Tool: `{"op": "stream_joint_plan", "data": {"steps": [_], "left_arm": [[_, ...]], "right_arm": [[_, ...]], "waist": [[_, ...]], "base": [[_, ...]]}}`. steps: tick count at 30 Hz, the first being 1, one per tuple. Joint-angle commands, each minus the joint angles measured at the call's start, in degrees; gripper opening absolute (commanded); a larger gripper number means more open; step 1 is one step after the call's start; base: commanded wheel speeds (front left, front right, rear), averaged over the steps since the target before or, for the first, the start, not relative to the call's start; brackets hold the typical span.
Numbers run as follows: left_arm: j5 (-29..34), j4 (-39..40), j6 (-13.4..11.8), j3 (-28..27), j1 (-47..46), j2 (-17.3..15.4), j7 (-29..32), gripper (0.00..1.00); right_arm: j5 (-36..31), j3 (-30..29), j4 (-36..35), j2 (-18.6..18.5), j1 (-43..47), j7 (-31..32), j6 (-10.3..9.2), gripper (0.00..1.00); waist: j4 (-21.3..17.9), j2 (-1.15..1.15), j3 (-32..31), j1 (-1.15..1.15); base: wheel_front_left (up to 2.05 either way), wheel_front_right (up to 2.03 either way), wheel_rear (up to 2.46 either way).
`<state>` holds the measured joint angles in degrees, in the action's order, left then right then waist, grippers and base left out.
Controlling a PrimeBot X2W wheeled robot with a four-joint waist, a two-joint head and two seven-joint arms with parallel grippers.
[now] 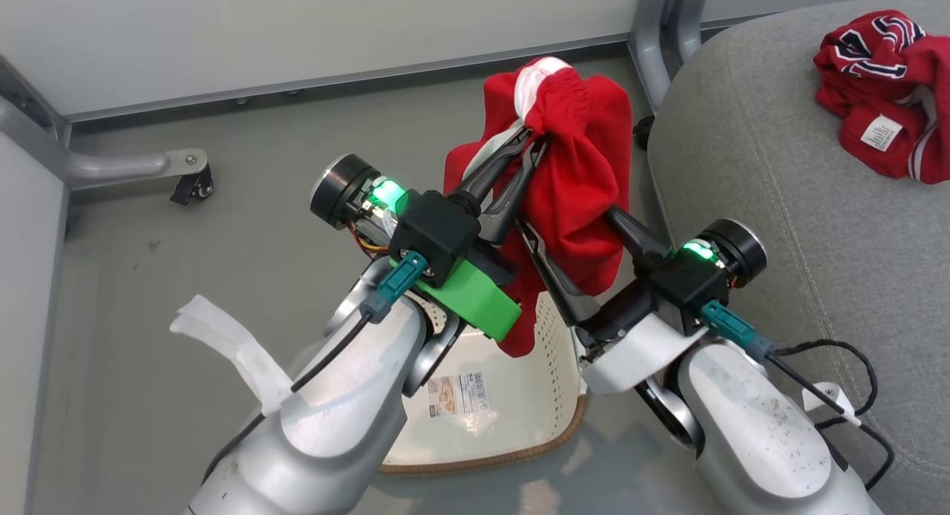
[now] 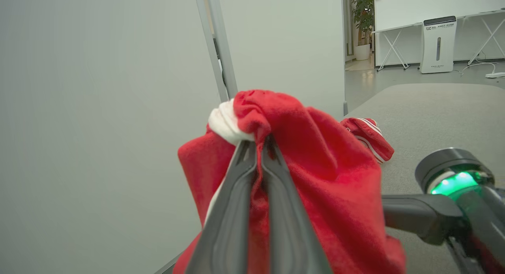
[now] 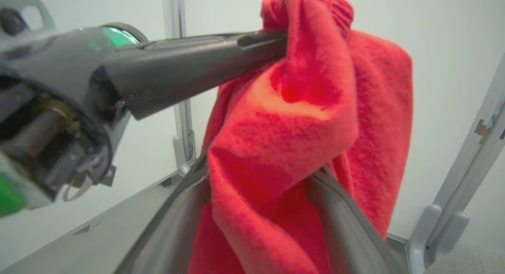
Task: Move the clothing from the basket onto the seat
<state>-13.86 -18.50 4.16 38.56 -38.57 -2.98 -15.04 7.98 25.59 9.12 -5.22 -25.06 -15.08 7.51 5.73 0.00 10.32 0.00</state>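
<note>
Left pincer [image 1: 528, 140] clenched a red garment [image 1: 575, 174] above the basket [image 1: 482, 467]; right pincer [image 1: 564, 218] gaped around its folds. Another garment [image 1: 879, 92] lay on the seat [image 1: 779, 218]. A slipping pinch could drop it short.

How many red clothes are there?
2. One red garment with a white band hangs from the left end effector above the cream perforated basket; a lettered red garment lies on the grey fabric seat. Arms partly hide the basket.
</note>
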Motion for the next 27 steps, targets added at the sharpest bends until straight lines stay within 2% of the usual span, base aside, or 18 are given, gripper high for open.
{"op": "stream_joint_plan", "data": {"steps": [1,5,6,7,23,24,25,26,27], "left_arm": [[-0.63,0.59,-0.36,0.38,-0.81,0.08,-0.20,0.00],[-2.51,1.76,-1.12,2.25,-1.05,0.09,-0.20,0.00],[-2.69,1.96,-1.39,2.70,-1.02,0.09,-0.20,0.00],[-2.98,2.06,-1.53,3.15,-1.01,0.09,-0.20,0.00],[-4.15,-0.02,-2.27,4.38,0.64,0.09,-0.20,0.00],[-4.03,0.30,-2.56,4.16,0.64,0.10,-0.20,0.08],[-3.77,0.50,-2.74,4.03,0.68,0.10,-0.20,0.73],[-3.64,0.62,-2.88,3.91,0.79,0.10,-0.20,1.00],[-3.37,0.47,-2.85,3.99,0.82,0.09,-0.19,1.00]], "right_arm": [[-0.43,-0.37,1.45,0.09,-0.80,-0.12,-0.05,1.00],[-0.17,-1.57,4.67,1.02,-1.94,-0.13,-0.04,1.00],[0.07,-1.62,5.19,1.20,-2.08,-0.12,-0.04,0.64],[0.27,-1.57,5.52,1.38,-2.22,-0.12,-0.04,0.00],[2.75,-2.00,4.47,2.08,0.86,-0.13,-0.04,0.00],[2.79,-2.04,4.41,2.09,0.90,-0.13,-0.04,0.00],[2.76,-2.06,4.35,2.11,0.92,-0.13,-0.04,0.00],[2.82,-2.14,4.31,2.10,0.96,-0.13,-0.04,0.00],[2.87,-2.19,4.28,2.10,1.02,-0.13,-0.04,0.00]], "waist": [[0.47,0.00,0.53,0.00],[0.96,0.00,1.00,0.00],[1.04,0.00,1.03,0.00],[1.10,0.00,1.08,0.00],[0.17,0.00,-0.19,0.00],[0.15,0.00,-0.18,0.00],[0.12,0.00,-0.15,0.00],[0.10,0.00,-0.13,0.00],[0.10,0.00,-0.14,0.00]], "base": [[0.00,0.00,0.00],[0.00,0.00,0.00],[0.00,0.00,0.00],[0.00,0.00,0.00],[0.00,0.00,0.00],[0.00,0.00,0.00],[0.00,0.00,0.00],[0.00,0.00,0.00],[0.00,0.00,0.00]]}}
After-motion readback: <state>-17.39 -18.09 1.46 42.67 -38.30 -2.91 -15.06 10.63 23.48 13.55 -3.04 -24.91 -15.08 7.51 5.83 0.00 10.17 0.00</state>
